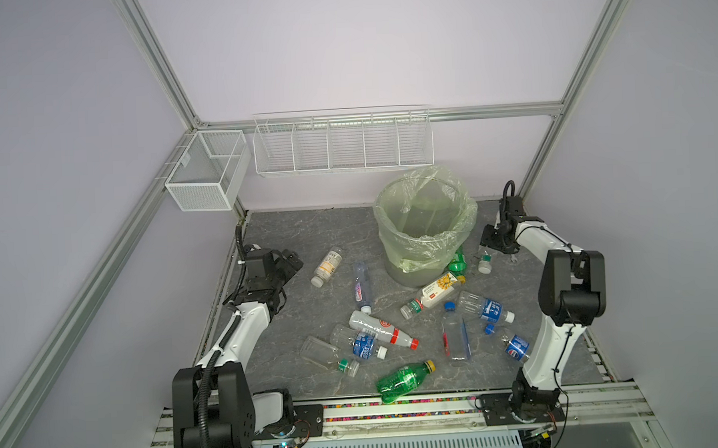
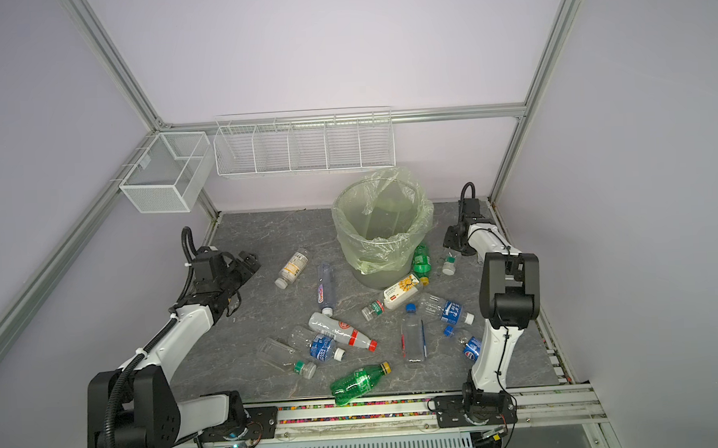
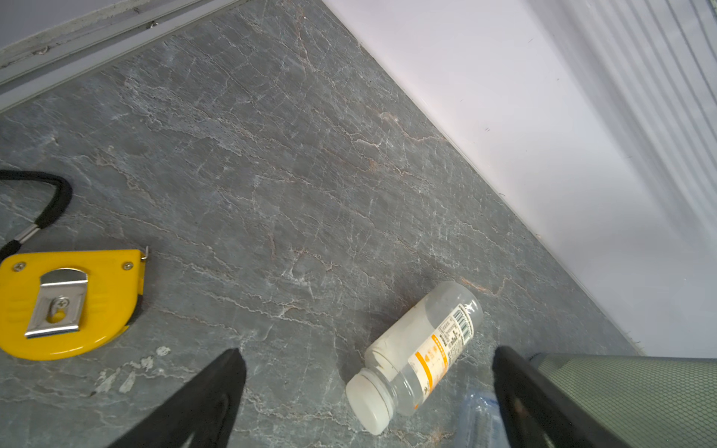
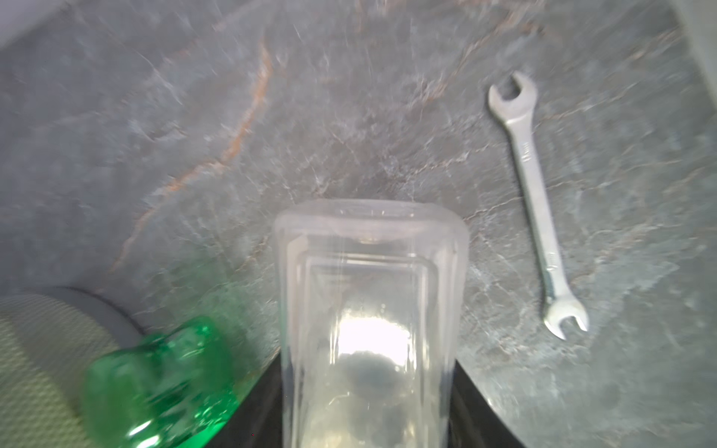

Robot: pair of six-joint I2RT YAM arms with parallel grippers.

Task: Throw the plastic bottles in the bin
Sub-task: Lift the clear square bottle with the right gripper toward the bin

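Observation:
The bin point(image 1: 409, 268) point(image 2: 372, 274), grey with a pale green bag, stands at the back of the table. My right gripper point(image 1: 488, 253) point(image 4: 368, 407) is just right of it, shut on a small clear bottle point(image 1: 484, 263) point(image 2: 449, 265) point(image 4: 368, 294) with a white cap. A green bottle point(image 1: 457, 263) point(image 4: 163, 380) lies between that bottle and the bin. My left gripper point(image 1: 292, 263) point(image 3: 368, 358) stands open at the left. A white-capped bottle with an orange label point(image 1: 328, 266) point(image 3: 419, 349) lies just ahead of it. Several more bottles, among them a second green one point(image 1: 403, 381), are scattered over the middle and front.
A silver wrench point(image 4: 537, 201) lies on the table beside the held bottle. A yellow tape measure point(image 3: 66, 302) sits near the left gripper. Two white wire baskets point(image 1: 207, 173) point(image 1: 341, 142) hang on the frame, one at the back and one at the left.

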